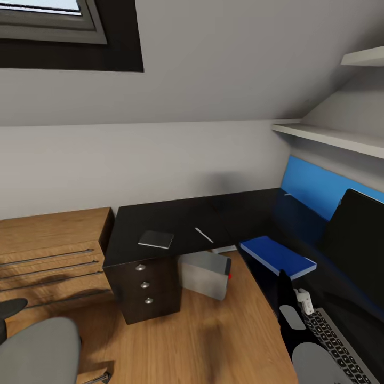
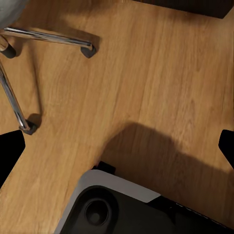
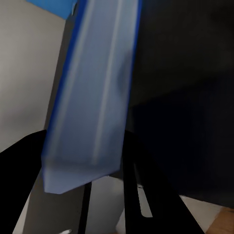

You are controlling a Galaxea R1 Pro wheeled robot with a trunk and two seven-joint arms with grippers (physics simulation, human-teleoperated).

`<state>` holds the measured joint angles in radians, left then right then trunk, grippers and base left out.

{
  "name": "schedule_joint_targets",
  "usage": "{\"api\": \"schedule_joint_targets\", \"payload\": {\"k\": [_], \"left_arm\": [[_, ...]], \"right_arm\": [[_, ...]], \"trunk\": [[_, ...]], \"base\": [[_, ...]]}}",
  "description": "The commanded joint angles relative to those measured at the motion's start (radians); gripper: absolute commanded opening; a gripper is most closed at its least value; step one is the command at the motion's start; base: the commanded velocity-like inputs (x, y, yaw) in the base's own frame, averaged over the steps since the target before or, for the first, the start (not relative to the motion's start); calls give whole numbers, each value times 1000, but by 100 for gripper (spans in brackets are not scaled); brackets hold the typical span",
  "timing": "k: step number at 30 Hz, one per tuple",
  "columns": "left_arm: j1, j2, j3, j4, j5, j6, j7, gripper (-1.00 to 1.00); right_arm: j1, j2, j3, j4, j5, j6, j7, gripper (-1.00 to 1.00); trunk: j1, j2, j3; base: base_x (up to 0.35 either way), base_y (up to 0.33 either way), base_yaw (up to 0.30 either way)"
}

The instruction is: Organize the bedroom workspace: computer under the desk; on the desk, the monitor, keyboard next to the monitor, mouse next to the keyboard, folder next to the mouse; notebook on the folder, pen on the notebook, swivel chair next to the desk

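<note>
The right gripper (image 3: 85,161) clamps the blue folder (image 1: 277,256) by one end, its dark fingers (image 3: 146,185) on either side of the folder's spine in the right wrist view, holding it above the right wing of the black desk (image 1: 176,218). From the head view the folder sits tilted, between the desk's corner and the keyboard (image 1: 336,341), with the black arm (image 1: 288,314) rising toward it. Behind the folder stands the dark monitor (image 1: 357,234) against a blue wall panel (image 1: 314,186). On the desk's left wing lie the grey notebook (image 1: 156,239) and, apart from it, the white pen (image 1: 204,234). The grey computer (image 1: 205,273) stands on the wooden floor (image 1: 202,341) under the desk, beside the three knobbed drawers (image 1: 144,285). The left gripper (image 2: 117,146) hangs spread wide and empty over the floor, near the chair's chrome legs (image 2: 48,38). The chair's grey seat (image 1: 37,349) sits at lower left, well apart from the desk, by a light wooden drawer unit (image 1: 48,250).
</note>
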<state>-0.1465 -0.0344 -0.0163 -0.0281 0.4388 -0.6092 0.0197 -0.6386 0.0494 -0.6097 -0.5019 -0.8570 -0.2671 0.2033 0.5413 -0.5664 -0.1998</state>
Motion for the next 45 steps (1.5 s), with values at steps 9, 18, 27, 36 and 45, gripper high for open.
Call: {"api": "schedule_joint_targets", "payload": {"k": [9, 18, 27, 36, 45], "left_arm": [[-1, -1, -2, 0, 1, -1, 3, 100], [-1, -1, -2, 0, 1, -1, 3, 100], [0, -1, -2, 0, 0, -3, 4, 100], [0, -1, -2, 0, 0, -3, 4, 100], [-1, -1, -2, 0, 0, -3, 2, 100]], "right_arm": [[-1, -2, -4, 0, -11, 0, 8, -100], [-1, -3, -5, 1, -12, 0, 8, -100], [-1, -3, -6, 3, -13, 2, 7, -100], [-1, -3, -3, 2, -13, 3, -51, -100], [-1, -3, -4, 2, -13, 3, -54, -100]], "trunk": [[1, -1, -2], [1, -1, -2], [1, -1, -2], [1, -1, -2], [1, -1, -2]], "base": [[50, 48, 0], [1, 1, 0], [0, 0, 0], [0, 0, 0], [0, 19, 0]]}}
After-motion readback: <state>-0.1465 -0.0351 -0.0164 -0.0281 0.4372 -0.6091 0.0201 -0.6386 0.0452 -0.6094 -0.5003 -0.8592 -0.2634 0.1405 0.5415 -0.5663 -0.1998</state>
